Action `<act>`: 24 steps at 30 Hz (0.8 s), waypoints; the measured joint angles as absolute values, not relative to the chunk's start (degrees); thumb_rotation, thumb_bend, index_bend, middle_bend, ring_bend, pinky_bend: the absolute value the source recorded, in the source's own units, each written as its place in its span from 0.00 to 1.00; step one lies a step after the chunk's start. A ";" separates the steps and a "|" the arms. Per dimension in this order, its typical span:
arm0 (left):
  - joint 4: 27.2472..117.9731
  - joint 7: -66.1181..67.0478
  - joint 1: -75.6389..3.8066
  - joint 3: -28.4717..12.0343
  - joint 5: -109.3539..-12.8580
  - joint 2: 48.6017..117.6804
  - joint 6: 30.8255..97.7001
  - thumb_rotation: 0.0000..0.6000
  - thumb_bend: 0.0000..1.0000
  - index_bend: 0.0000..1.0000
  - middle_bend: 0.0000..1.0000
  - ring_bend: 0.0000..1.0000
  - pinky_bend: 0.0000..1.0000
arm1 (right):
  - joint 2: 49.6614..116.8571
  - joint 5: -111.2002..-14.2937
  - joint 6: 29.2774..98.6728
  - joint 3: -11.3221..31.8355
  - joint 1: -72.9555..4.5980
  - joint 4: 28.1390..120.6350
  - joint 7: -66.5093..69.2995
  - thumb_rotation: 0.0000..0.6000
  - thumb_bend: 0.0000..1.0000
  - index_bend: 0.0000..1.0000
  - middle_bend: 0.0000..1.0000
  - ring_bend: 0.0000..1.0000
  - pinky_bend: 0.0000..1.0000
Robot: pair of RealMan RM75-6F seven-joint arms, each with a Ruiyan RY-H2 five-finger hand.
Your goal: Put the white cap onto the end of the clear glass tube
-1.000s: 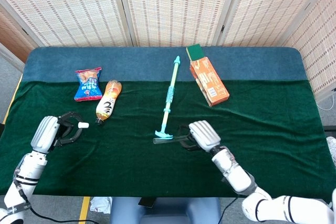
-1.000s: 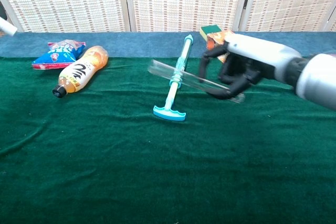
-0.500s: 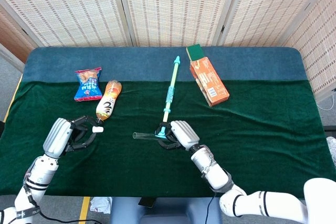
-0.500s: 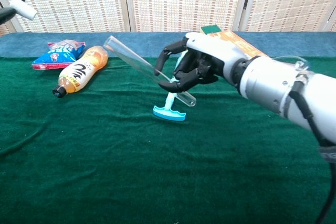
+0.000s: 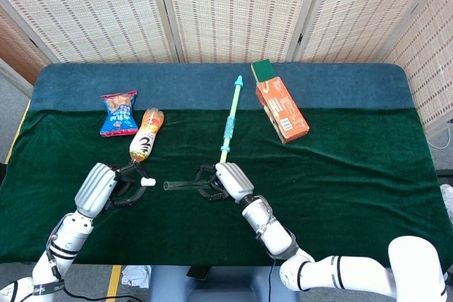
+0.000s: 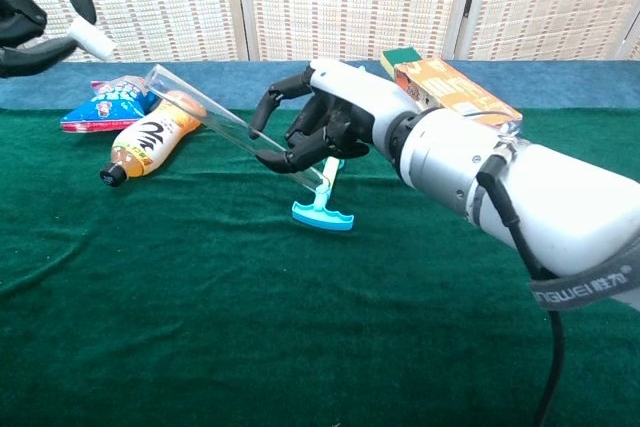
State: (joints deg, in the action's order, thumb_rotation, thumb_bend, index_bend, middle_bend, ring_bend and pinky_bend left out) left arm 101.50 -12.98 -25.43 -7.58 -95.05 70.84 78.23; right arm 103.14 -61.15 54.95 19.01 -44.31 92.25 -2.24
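My right hand (image 5: 225,180) (image 6: 318,125) grips the clear glass tube (image 5: 181,186) (image 6: 215,121) near one end; the tube's open end points left toward my other hand. My left hand (image 5: 106,187) (image 6: 25,7) pinches the small white cap (image 5: 148,182) (image 6: 92,41) at its fingertips. In the head view a short gap separates the cap from the tube's open end. Both hands are raised above the green cloth.
A teal long-handled tool (image 5: 228,129) (image 6: 329,187) lies behind the right hand. An orange drink bottle (image 5: 145,137) (image 6: 152,135) and a blue snack bag (image 5: 118,113) (image 6: 110,100) lie at the left. An orange box (image 5: 282,109) (image 6: 452,90) with a green sponge (image 5: 263,70) sits at the back right.
Both hands have moved toward each other: the right hand carried the tube to the left, the left hand brought the cap to the right. The gap between cap and tube has shrunk.
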 measured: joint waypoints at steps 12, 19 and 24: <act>101.74 -10.39 -25.72 -7.13 -95.69 71.82 78.87 1.00 0.57 0.63 1.00 0.91 0.84 | 103.83 -61.10 55.56 19.20 -44.58 91.66 -1.26 1.00 0.75 0.84 1.00 1.00 1.00; 101.53 -8.77 -25.91 -7.07 -95.67 72.90 79.32 1.00 0.57 0.63 1.00 0.91 0.84 | 103.97 -61.28 55.83 19.16 -44.67 91.98 -0.80 1.00 0.75 0.84 1.00 1.00 1.00; 101.39 -8.22 -26.05 -7.06 -95.63 73.43 79.51 1.00 0.57 0.63 1.00 0.91 0.84 | 104.08 -61.39 56.17 19.17 -44.60 92.12 -0.41 1.00 0.75 0.84 1.00 1.00 1.00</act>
